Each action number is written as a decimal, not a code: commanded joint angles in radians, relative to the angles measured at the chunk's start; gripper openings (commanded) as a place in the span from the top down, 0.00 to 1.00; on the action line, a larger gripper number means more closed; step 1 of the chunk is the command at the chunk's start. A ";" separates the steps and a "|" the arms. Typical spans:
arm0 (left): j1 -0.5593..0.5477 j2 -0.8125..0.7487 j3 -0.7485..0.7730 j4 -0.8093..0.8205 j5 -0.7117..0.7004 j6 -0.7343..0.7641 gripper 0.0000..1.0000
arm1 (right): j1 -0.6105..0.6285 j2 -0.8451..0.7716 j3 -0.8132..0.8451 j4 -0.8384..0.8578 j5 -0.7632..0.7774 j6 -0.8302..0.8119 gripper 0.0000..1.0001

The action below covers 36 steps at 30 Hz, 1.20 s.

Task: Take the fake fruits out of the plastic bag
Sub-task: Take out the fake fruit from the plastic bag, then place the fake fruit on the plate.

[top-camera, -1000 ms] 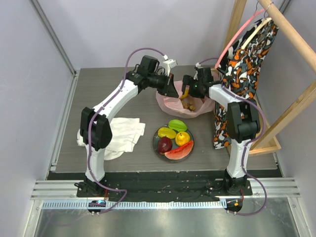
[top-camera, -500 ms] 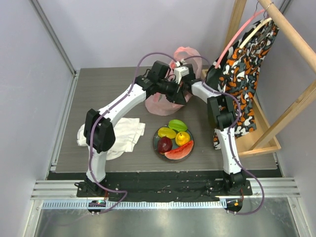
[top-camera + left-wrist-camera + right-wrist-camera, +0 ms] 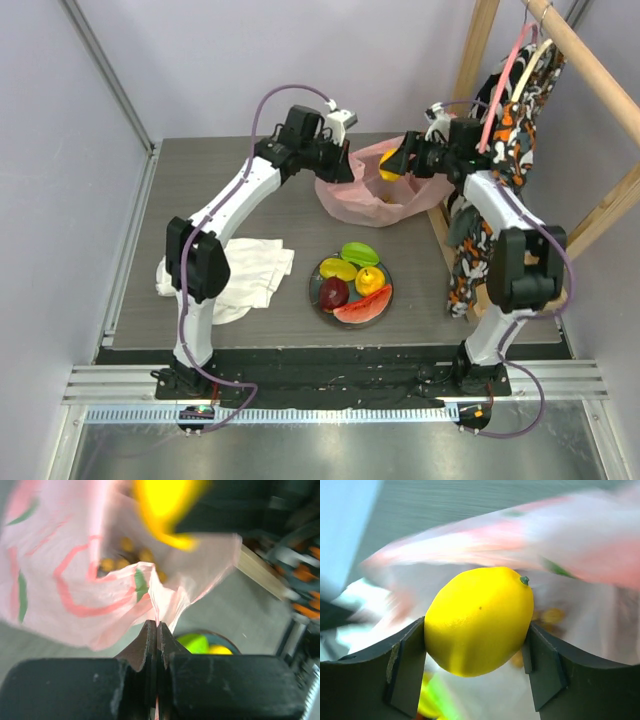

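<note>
sitting squeezed inside the right claw (image 3: 475,632): yellow lemon (image 3: 477,615).

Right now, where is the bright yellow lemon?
The lemon is clamped in the right gripper, held just above the pink plastic bag at the far side of the table, right of centre in the overhead view.

- Left arm (image 3: 235,195) stretches forward, wrist turned inward; left gripper (image 3: 156,626) has its jaws pressed together on the plastic bag (image 3: 75,580) (at its edge).
- Right arm (image 3: 500,210) bends inward; right gripper (image 3: 476,630) clamps a yellow fake fruit (image 3: 480,615).
</note>
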 commanded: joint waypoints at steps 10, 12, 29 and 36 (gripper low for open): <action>0.031 0.048 0.164 0.064 -0.175 0.016 1.00 | 0.182 -0.364 -0.013 -0.621 -0.199 -0.745 0.76; 0.040 0.031 0.153 0.060 -0.177 0.014 1.00 | 0.237 -0.405 -0.023 -0.718 -0.131 -0.843 0.75; 0.094 -0.156 -0.023 0.030 -0.132 0.034 1.00 | 0.613 -0.172 0.079 -0.960 0.051 -1.050 0.71; 0.108 -0.182 -0.048 0.031 -0.112 0.036 1.00 | 0.679 -0.170 -0.023 -0.884 0.133 -1.028 0.70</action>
